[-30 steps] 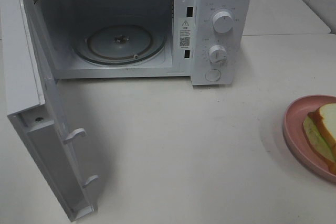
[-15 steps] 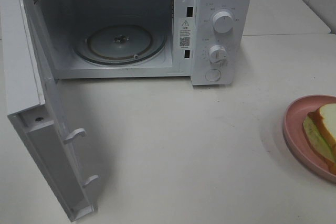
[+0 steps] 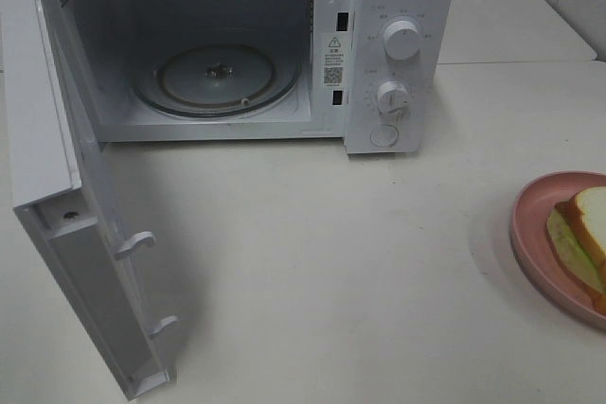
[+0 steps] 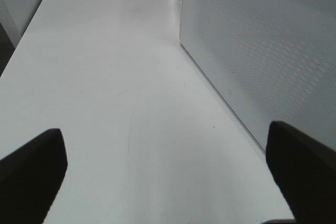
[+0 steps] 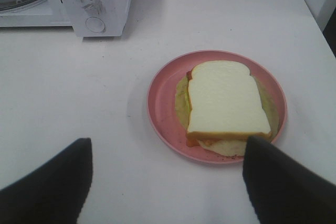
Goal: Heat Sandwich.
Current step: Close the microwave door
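While the microwave door is swinging wide at the left of the high view, its perforated outer face is filling one side of the left wrist view, where the left claw is hovering over bare white counter with its dark fingers spread far apart and nothing between them. Further right, the microwave is sitting with its cavity exposed, the glass turntable lying inside, and two knobs standing one above the other on its front panel. At the far right edge, the sandwich is resting on a pink plate, well apart from the microwave. The right claw is hanging just short of the plate, jaws parted wide, gripping nothing.
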`<action>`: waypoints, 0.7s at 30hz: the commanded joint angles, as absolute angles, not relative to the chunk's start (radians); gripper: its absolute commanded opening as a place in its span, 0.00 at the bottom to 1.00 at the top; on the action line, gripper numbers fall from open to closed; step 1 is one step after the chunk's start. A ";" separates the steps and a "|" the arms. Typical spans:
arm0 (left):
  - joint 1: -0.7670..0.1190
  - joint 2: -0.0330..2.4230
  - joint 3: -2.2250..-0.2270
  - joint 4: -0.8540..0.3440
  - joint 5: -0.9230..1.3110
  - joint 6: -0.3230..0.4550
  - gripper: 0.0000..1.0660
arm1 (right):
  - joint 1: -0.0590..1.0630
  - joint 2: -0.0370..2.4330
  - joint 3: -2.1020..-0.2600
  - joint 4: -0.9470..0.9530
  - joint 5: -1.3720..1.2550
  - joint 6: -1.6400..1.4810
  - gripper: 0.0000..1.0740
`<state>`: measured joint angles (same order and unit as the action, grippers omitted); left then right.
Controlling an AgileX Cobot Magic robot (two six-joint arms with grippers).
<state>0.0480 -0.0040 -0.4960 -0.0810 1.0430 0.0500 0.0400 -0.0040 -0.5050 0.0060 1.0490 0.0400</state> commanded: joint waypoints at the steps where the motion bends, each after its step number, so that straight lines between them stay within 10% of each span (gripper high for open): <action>1: 0.042 -0.024 -0.494 -0.089 1.036 0.050 0.92 | 0.031 -0.031 -0.505 0.012 1.037 0.025 0.71; 21: 0.042 -0.024 -0.494 -0.089 1.036 0.050 0.92 | 0.031 -0.031 -0.505 0.012 1.037 0.026 0.71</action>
